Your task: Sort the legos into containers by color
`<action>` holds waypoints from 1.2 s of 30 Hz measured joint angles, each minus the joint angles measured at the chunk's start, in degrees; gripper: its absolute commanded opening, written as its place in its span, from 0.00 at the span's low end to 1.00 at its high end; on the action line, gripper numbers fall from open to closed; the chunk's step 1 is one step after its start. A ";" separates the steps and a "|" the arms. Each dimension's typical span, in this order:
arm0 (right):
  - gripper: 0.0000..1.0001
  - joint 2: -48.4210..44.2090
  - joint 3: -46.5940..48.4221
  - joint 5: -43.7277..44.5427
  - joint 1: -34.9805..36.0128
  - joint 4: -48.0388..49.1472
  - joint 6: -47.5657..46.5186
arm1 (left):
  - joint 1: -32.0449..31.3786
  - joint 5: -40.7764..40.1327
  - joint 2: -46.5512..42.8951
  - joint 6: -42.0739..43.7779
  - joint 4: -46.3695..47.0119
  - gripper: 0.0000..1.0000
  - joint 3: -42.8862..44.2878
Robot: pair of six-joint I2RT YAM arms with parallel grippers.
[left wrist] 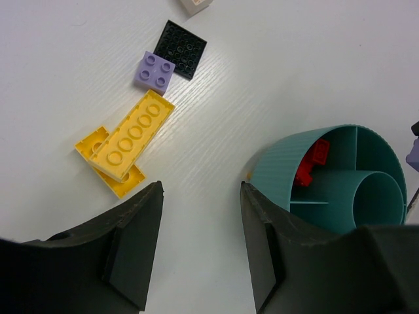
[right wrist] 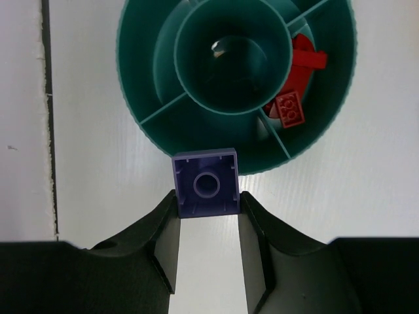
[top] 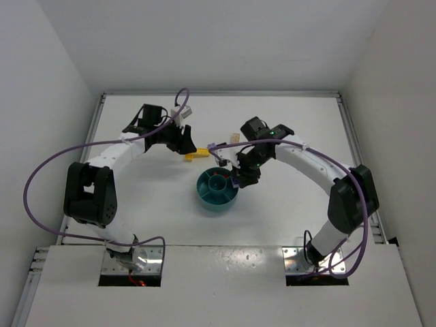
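From overhead I have both arms reaching in toward the teal dish (top: 217,190) at mid-table; my right gripper (top: 240,178) hangs at the dish's right rim, my left gripper (top: 185,141) sits up-left of it, just beside the loose yellow bricks (top: 195,155); a beige brick (top: 234,138) lies further back, too small to detail.

On the left wrist view my fingers (left wrist: 141,242) are spread wide with nothing between them; ahead lie two stacked yellow bricks (left wrist: 127,140), a loose purple brick (left wrist: 156,70) touching a black plate (left wrist: 181,49); the dish (left wrist: 288,176) is to the right with red bricks (left wrist: 311,162) in one outer section.

On the right wrist view my fingers (right wrist: 163,232) pinch a purple brick (right wrist: 206,182), underside up, just over the dish rim (right wrist: 141,118); red bricks (right wrist: 296,78) fill one outer section, the others look bare.

I judge this the purple drop; next I must carry it over a bare outer section, clear of the red one, then spread the fingers.
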 measured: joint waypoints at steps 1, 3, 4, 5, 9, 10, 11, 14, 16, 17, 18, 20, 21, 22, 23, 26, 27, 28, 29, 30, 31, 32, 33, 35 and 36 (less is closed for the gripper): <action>0.13 0.15 0.09 0.00 0.31 -0.37 0.00 | 0.00 0.00 0.00 0.09 0.00 0.58 0.00; 0.15 0.46 0.11 0.11 0.81 -0.63 -0.02 | 0.00 -0.02 0.00 0.17 0.00 0.58 0.00; 0.16 0.59 0.11 0.22 1.03 -0.70 0.00 | 0.00 -0.02 0.00 0.17 0.00 0.58 0.00; 0.18 0.74 0.15 0.33 1.31 -0.76 0.00 | 0.00 -0.02 0.00 0.17 0.00 0.58 0.00; 0.19 2.05 1.07 1.40 2.16 -0.74 0.22 | 0.00 -0.02 0.00 0.44 0.00 0.58 0.00; 0.21 2.56 1.42 1.55 2.34 -0.63 0.46 | 0.00 -0.02 0.02 0.46 0.00 0.58 0.00; 0.25 3.06 1.81 1.62 2.47 -0.61 0.63 | 0.00 -0.02 0.04 0.48 0.00 0.58 0.00; 0.38 4.11 2.49 1.92 2.69 -0.28 1.16 | 0.00 -0.02 0.48 0.52 0.00 0.58 0.00; 0.42 4.20 2.67 2.56 2.86 -0.28 1.84 | 0.00 -0.02 1.03 0.52 -0.02 0.58 0.00; 0.45 4.20 2.78 2.64 2.93 -0.24 2.14 | 0.00 -0.02 1.38 0.52 -0.02 0.58 0.02; 0.49 4.20 2.89 2.84 2.97 -0.13 2.40 | 0.00 -0.09 1.73 0.52 -0.02 0.58 0.07; 0.53 4.20 2.99 3.08 2.97 0.20 2.99 | 0.00 -0.20 2.49 0.52 -0.07 0.58 0.42; 0.57 4.20 2.99 3.15 2.95 0.39 3.26 | -0.11 -0.22 2.93 0.52 -0.02 0.58 0.68; 0.58 4.20 2.99 3.26 2.97 0.63 3.56 | -0.28 -0.28 3.54 0.52 0.07 0.58 1.05; 0.60 4.17 2.99 3.32 2.97 1.01 3.85 | -0.35 -0.28 4.22 0.59 0.15 0.58 1.46; 0.60 3.08 2.47 4.11 2.95 3.13 5.20 | -0.81 -0.31 6.86 0.85 0.42 0.58 3.26; 0.60 2.47 2.21 4.33 2.91 3.76 5.79 | -1.03 -0.33 7.76 1.07 0.55 0.58 4.04; 0.60 1.46 1.79 4.66 2.78 4.83 6.64 | -1.25 -0.31 8.66 1.38 0.70 0.58 4.83; 0.60 0.35 1.31 5.07 2.71 6.08 7.69 | -1.51 -0.31 9.62 1.84 0.74 0.58 5.86; 0.60 -0.98 0.81 5.84 2.51 7.41 8.85 | -1.73 -0.33 10.60 2.27 0.72 0.58 7.04; 0.60 -2.27 0.28 6.84 2.40 8.83 10.05 | -2.01 -0.26 11.74 2.82 0.63 0.58 8.52; 0.61 -3.48 -0.44 7.91 2.36 10.40 11.23 | -2.29 -0.24 13.09 3.43 0.48 0.58 10.45; 0.61 -4.96 -1.53 9.40 2.10 12.50 12.87 | -2.67 -0.15 14.71 4.33 0.00 0.56 12.70; 0.62 -6.78 -3.61 12.09 1.68 15.65 15.32 | -3.34 0.37 18.56 5.90 -2.12 0.55 18.36; 0.62 -7.21 -4.42 13.51 1.31 16.85 16.81 | -3.74 0.52 20.68 6.60 -2.60 0.55 21.24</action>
